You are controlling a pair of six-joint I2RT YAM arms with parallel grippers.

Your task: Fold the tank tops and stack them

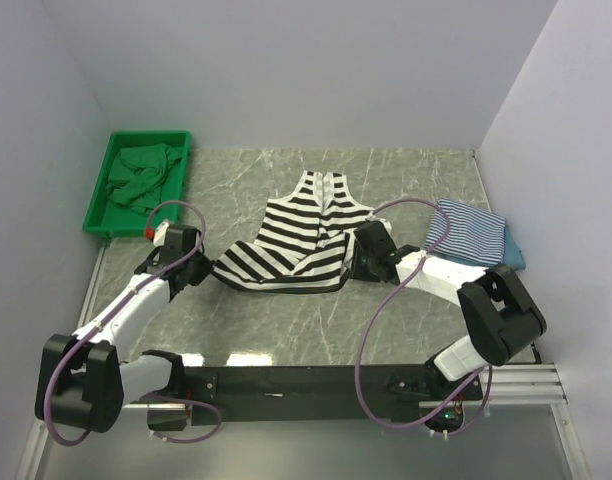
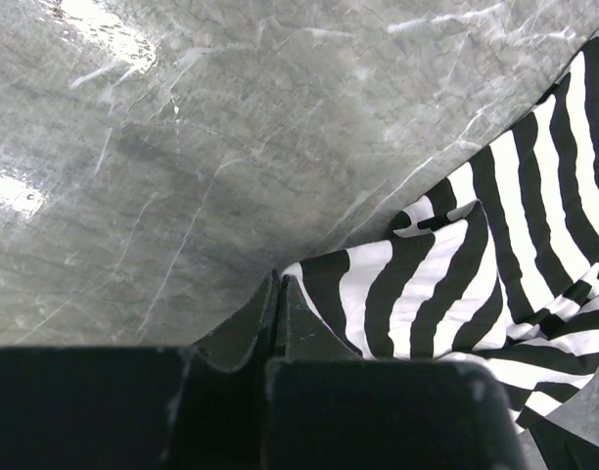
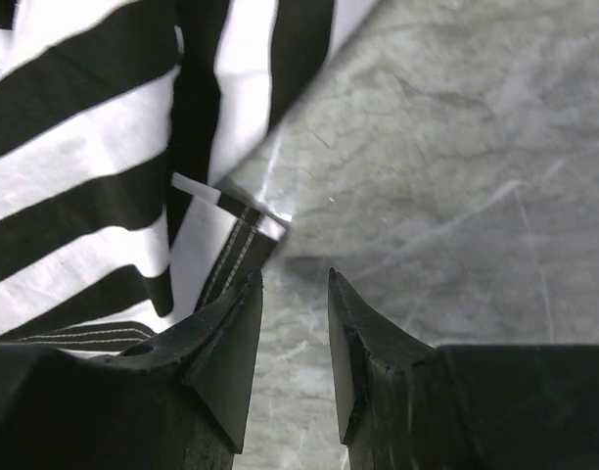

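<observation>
Behind the left tool [image 2: 278, 284], the striped top [image 2: 456, 284] lies partly hidden.

Overhead; wrist close-ups of wide-striped top [image 1: 286, 255]

My left arm [image 1: 136, 295] reaches forward and to the right from its base, elbow low, wrist tipped down near the surface. Its jaws are closed, the fingertips [image 2: 304, 323] meeting tip to tip and pinching a corner of the top [image 2: 495, 264]. My right arm [image 1: 436, 275] bends at a raised elbow and stretches leftward towards the middle, wrist also low. Its jaws stand slightly apart, a narrow gap between the fingertips [image 3: 231, 333], with nothing between them.
</observation>
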